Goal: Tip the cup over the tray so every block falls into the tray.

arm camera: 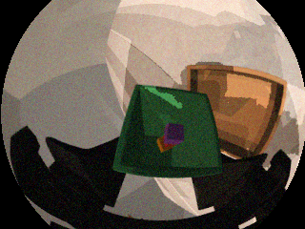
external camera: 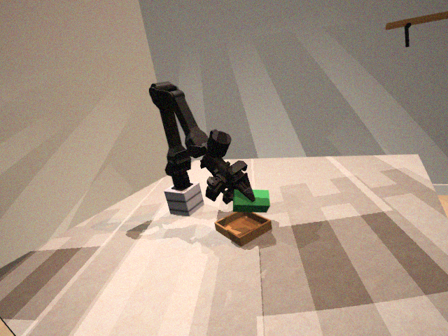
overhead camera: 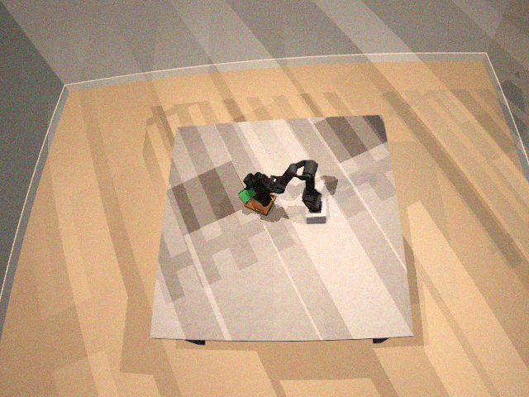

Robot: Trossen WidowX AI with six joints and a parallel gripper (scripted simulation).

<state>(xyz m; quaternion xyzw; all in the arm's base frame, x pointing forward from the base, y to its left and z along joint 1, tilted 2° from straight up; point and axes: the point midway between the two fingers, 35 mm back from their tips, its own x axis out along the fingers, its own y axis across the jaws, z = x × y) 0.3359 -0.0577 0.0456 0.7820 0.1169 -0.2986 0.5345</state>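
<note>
The green cup (overhead camera: 246,195) (external camera: 260,206) (arm camera: 195,112) is held on its side, nearly level, above the back part of the shallow wooden tray (overhead camera: 259,208) (external camera: 241,240) (arm camera: 243,126). My gripper (overhead camera: 255,194) (external camera: 243,199) (arm camera: 162,135) is shut on the cup's sides. The wrist view looks into the cup's mouth. A purple block (arm camera: 174,133) and an orange block (arm camera: 163,144) are inside, close together near the bottom; the purple one partly covers the orange one. No block shows in the visible part of the tray. The tray lies flat on the table, to the right of the cup in the wrist view.
The arm's striped base block (overhead camera: 316,217) (external camera: 185,199) stands on the table (overhead camera: 278,298) (external camera: 152,289), right of the tray in the top view. Angular shadows and light bands cross the table top. A wooden rail (external camera: 419,20) is on the wall.
</note>
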